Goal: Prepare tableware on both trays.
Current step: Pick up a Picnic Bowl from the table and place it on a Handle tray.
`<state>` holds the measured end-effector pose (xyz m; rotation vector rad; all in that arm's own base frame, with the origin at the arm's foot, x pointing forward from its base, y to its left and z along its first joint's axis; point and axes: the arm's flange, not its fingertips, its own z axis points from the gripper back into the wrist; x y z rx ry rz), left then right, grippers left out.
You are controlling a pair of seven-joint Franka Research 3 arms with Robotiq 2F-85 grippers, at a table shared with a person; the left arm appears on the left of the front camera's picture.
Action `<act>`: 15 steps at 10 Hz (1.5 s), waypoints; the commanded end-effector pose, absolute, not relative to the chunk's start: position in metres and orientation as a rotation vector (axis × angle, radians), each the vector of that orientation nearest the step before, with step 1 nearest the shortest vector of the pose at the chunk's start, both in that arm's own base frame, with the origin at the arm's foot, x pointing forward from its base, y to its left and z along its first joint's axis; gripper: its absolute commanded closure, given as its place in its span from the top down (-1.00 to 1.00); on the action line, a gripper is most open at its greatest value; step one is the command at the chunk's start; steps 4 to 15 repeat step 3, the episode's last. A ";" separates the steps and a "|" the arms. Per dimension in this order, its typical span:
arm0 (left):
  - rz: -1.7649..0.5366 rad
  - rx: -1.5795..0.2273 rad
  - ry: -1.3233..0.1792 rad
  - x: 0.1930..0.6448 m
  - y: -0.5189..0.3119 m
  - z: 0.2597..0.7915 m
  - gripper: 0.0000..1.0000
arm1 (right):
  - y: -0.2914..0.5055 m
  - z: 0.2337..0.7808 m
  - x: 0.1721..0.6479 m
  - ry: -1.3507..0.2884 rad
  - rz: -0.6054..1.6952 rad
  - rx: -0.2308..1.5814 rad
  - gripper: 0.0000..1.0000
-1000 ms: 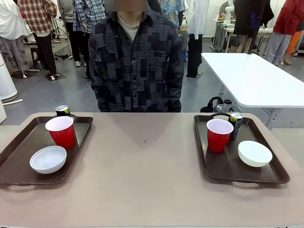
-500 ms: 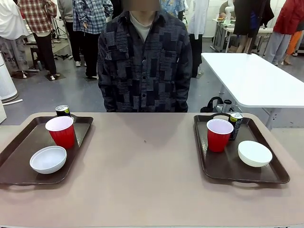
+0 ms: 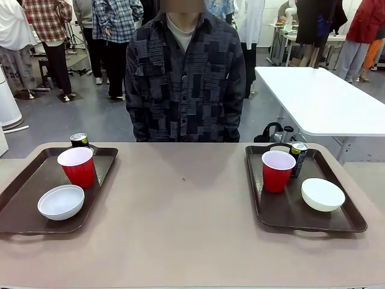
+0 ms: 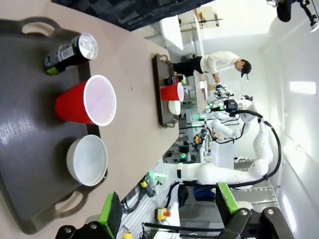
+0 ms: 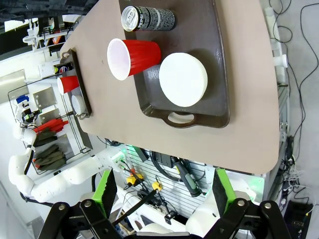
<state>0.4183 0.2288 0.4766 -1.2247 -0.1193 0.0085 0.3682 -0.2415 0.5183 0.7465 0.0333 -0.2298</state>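
Tan table (image 3: 186, 223), person (image 3: 183, 78) standing at far edge, hands hidden behind table edge, apparently at sides.

Left tray (image 3: 24, 198) at table's left end: red cup (image 3: 77, 167) upright mid-tray, black can (image 3: 79, 140) just behind it at far rim, white bowl (image 3: 61, 201) nearer the robot.

Right tray (image 3: 283, 211) at right end: red cup (image 3: 277, 171) upright, black can (image 3: 298, 158) just beside it toward far right, white bowl (image 3: 323, 194) near right rim.

Left gripper (image 4: 169, 211) high, off to the side of left tray, fingers spread, nothing between. Right gripper (image 5: 162, 196) high, off to the side of right tray, fingers spread, nothing between.
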 end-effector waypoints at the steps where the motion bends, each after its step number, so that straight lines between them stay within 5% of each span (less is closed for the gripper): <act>1: 0.032 -1.235 -0.130 0.418 0.227 0.478 1.00 | -0.241 0.518 0.367 0.031 -0.218 0.750 1.00; 15: 0.032 -1.235 -0.130 0.418 0.227 0.478 1.00 | -0.241 0.518 0.367 0.031 -0.218 0.750 1.00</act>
